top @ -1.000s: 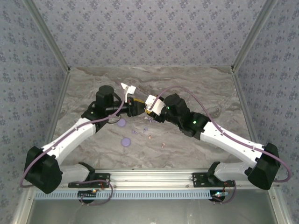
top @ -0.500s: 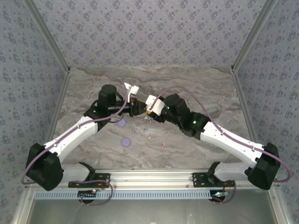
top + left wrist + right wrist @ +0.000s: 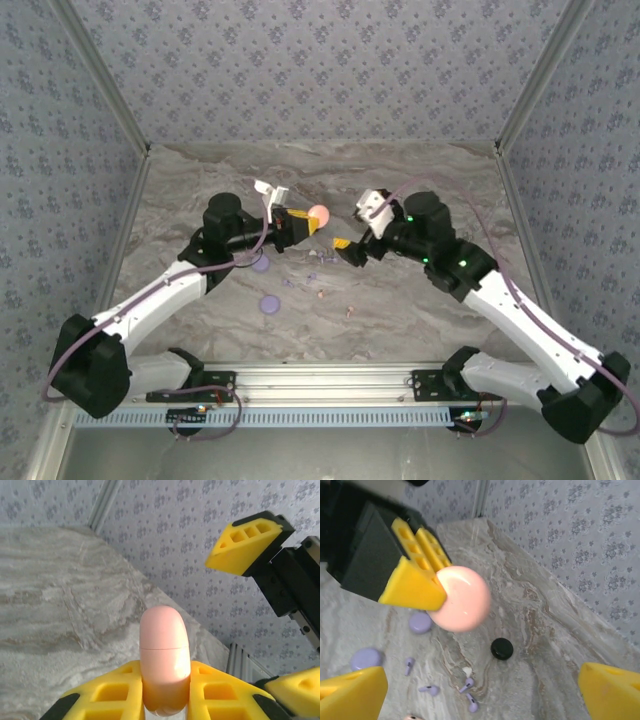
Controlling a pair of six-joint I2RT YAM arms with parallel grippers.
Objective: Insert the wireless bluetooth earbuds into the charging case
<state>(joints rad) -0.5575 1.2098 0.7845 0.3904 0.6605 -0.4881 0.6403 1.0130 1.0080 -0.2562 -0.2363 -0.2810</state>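
My left gripper is shut on a pink pill-shaped charging case, lid closed, held above the table. In the top view the case sticks out of the left gripper toward the right arm. My right gripper hangs wide open just right of it, apart from the case. From the right wrist the case sits ahead of the open right gripper. Lavender earbuds lie scattered on the marble below, and a few earbuds show in the top view.
A black round disc lies on the table under the case. Two lavender discs rest near the left arm's forearm. Patterned walls close the table on three sides; a metal rail runs along the near edge.
The right gripper has opened wide and drawn back to the right, away from the left gripper. The left gripper has closed on the pink case, which now shows uncovered.
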